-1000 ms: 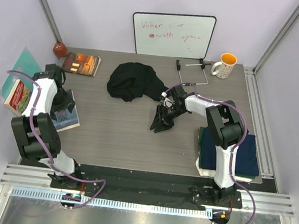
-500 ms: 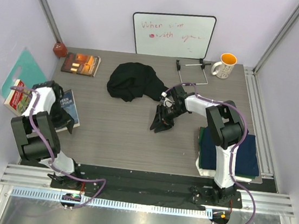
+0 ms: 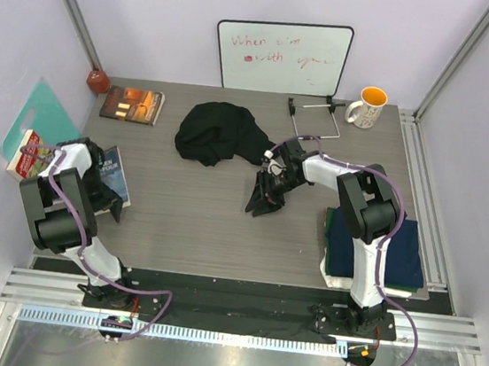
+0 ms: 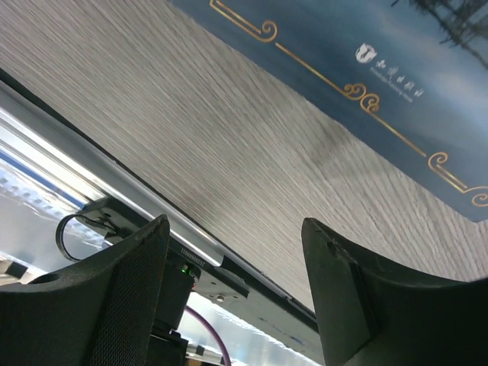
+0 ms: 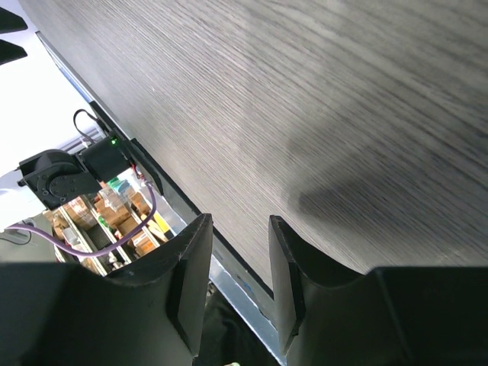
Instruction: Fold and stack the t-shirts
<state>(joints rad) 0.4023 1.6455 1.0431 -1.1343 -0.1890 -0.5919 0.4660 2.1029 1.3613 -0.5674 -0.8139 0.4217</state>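
A black t-shirt [image 3: 217,133] lies crumpled at the back middle of the table. A folded navy t-shirt [image 3: 378,246] tops a pile at the right near edge, with a green edge [image 3: 421,278] showing under it. My right gripper [image 3: 265,200] hangs open just off the black shirt's right side, over bare wood. In the right wrist view the gripper [image 5: 240,229] holds nothing. My left gripper [image 3: 106,204] is open at the far left, beside a blue book [image 3: 114,176]. The left wrist view shows that gripper [image 4: 236,229] empty, with the blue book [image 4: 381,69] ahead of it.
A whiteboard [image 3: 282,56] leans on the back wall, with a mug [image 3: 368,107] and a wire stand [image 3: 315,120] to its right. An orange-covered book [image 3: 134,104], a red ball [image 3: 97,81], a teal folder [image 3: 44,109] and a colourful book [image 3: 29,157] occupy the left.
My left arm has drawn back from the far left toward the near edge, its gripper now lower beside the blue book. The right arm and the shirts have not moved.
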